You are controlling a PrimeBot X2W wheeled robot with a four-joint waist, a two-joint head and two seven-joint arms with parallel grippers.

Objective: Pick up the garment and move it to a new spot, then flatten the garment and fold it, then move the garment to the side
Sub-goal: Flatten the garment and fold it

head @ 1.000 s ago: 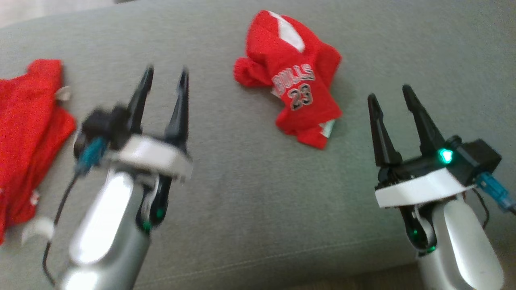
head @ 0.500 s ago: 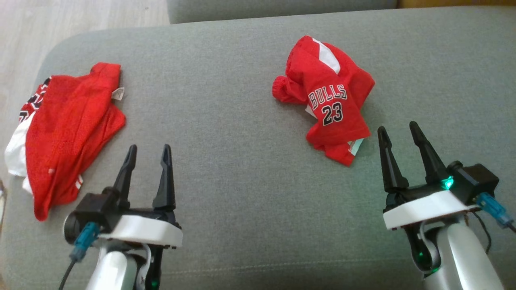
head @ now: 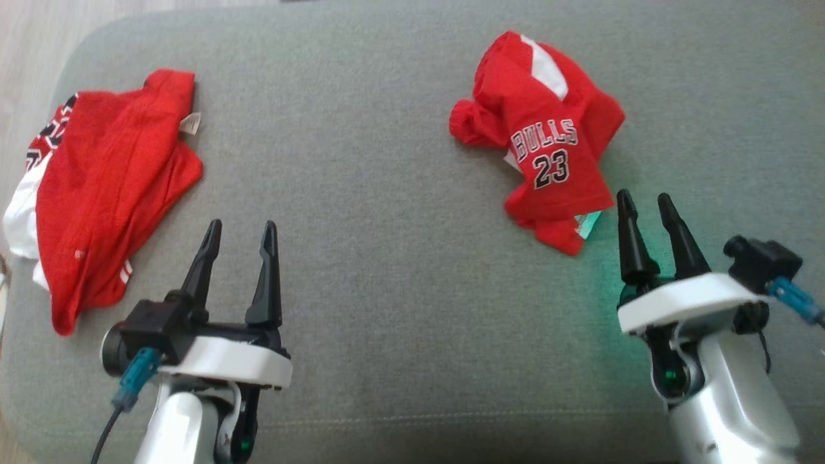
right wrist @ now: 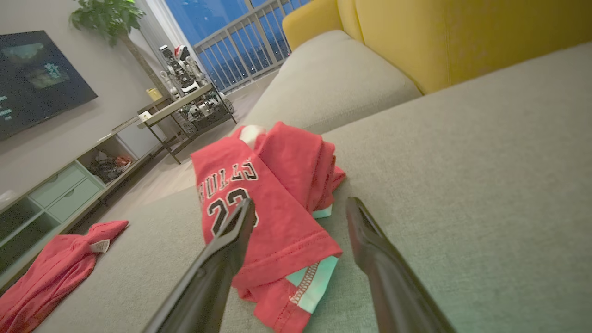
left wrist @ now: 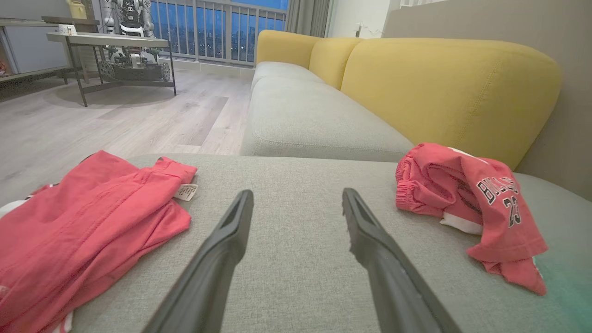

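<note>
Since the last frame your right claw (head: 644, 196) has edged closer to the crumpled red Bulls jersey (head: 548, 142), which lies just ahead-left of its wide, empty fingers on the grey fabric sofa cushion (head: 387, 193). Your left claw (head: 240, 225) stands equally wide and empty, well left of the jersey.

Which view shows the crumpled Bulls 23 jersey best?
The head view: the whole jersey lies unobstructed from above, lettering readable. The right wrist view shows the jersey close, but a dark finger crosses the number. The left wrist view shows the jersey side-on, lettering foreshortened.
</note>
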